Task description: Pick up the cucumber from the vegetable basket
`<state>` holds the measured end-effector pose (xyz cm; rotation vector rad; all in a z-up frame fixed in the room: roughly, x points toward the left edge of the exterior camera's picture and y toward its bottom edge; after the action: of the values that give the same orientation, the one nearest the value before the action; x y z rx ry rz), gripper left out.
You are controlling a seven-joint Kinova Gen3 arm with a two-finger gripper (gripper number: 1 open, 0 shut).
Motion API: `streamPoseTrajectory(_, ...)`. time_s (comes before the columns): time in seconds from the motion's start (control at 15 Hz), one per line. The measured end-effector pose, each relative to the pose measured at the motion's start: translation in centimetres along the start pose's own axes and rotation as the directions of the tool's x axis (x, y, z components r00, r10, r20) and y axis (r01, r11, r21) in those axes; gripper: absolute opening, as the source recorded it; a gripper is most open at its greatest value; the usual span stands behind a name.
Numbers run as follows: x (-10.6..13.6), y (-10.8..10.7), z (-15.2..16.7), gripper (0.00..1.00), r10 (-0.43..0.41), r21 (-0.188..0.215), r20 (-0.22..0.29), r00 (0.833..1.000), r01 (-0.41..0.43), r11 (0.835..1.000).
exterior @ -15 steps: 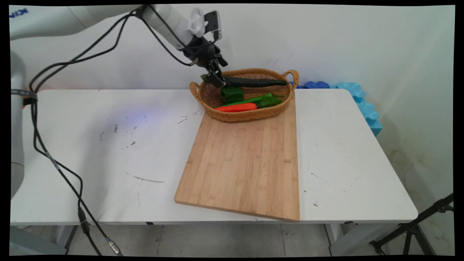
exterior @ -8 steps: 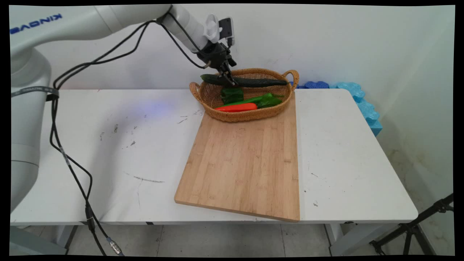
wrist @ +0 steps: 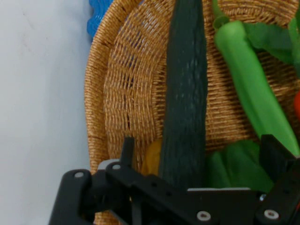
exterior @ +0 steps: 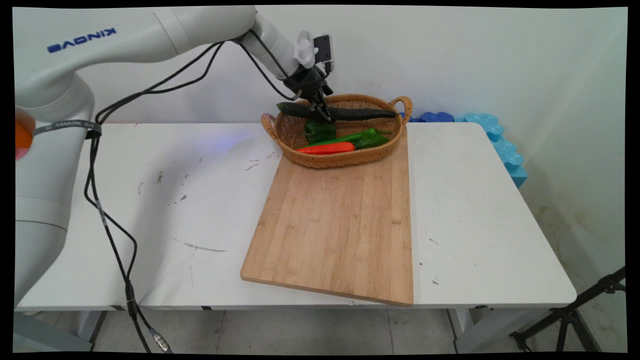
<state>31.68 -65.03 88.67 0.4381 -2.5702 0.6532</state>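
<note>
While the hand (exterior: 324, 113) is straddling the cucumber (exterior: 345, 113) with fingers apart over the basket (exterior: 330, 159) | off-centre grip is risking tipping | fingers snagging basket rim

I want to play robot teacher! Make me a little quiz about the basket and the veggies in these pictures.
1. True or false: the basket is empty.
2. Which vegetable lies between the fingers of the gripper? A) the orange-red one B) the dark cucumber C) a purple eggplant
3. Fill in: the basket sits at the far end of the wooden ___.

Key: 1 false; 2 B; 3 board.
</note>
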Motion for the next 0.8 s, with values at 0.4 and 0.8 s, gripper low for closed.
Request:
streamPoseTrajectory(0.4, 0.1, -0.4, 2.1, 1.0, -0.003, 0.01, 0.008, 1.0, 0.003, 1.0)
streamPoseTrajectory(0.8, 0.1, -0.8, 3.4, 1.0, -0.014, 0.019, 0.011, 1.0, 0.014, 1.0)
